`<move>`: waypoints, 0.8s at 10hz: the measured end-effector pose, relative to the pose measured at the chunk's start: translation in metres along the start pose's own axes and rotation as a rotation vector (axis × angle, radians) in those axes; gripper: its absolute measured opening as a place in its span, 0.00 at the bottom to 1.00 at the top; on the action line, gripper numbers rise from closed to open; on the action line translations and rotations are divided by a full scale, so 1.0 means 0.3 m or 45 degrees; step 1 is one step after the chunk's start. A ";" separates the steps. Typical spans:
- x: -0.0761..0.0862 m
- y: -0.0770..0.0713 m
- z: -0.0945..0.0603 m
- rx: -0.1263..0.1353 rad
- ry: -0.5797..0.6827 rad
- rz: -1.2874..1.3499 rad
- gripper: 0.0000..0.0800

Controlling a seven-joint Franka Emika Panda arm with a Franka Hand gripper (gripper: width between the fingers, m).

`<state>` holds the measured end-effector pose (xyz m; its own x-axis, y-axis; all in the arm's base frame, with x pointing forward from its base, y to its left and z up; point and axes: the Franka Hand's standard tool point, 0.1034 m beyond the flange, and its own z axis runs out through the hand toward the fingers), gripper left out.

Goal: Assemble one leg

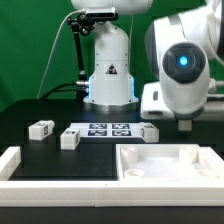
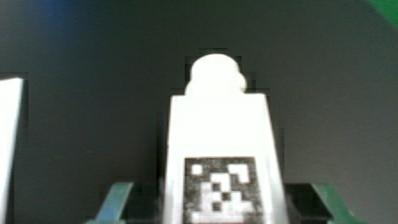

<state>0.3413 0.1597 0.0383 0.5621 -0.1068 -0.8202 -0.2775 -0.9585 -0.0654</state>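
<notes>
In the wrist view a leg (image 2: 217, 130), a white block with a rounded peg at its far end and a square tag on its upper face, lies lengthwise between my gripper's (image 2: 221, 200) jaws. The greenish fingers (image 2: 125, 203) stand on either side of it, and the gripper is closed on it. In the exterior view the gripper (image 1: 185, 124) hangs low over the black table at the right, and this leg is hidden there. Other legs lie at the left (image 1: 41, 128), beside the marker board (image 1: 69, 139) and at its right end (image 1: 149, 131).
The marker board (image 1: 108, 130) lies mid-table before the robot base (image 1: 108, 75). A large white tray-like piece (image 1: 205, 165) stands at the front right. A white wall (image 1: 12, 162) runs along the front and left. A white edge (image 2: 7, 140) shows beside the leg.
</notes>
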 end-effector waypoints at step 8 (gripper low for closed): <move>0.030 -0.012 -0.175 0.003 0.494 -0.088 0.36</move>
<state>0.3883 0.1484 0.0608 0.8319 -0.1344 -0.5383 -0.2304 -0.9663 -0.1148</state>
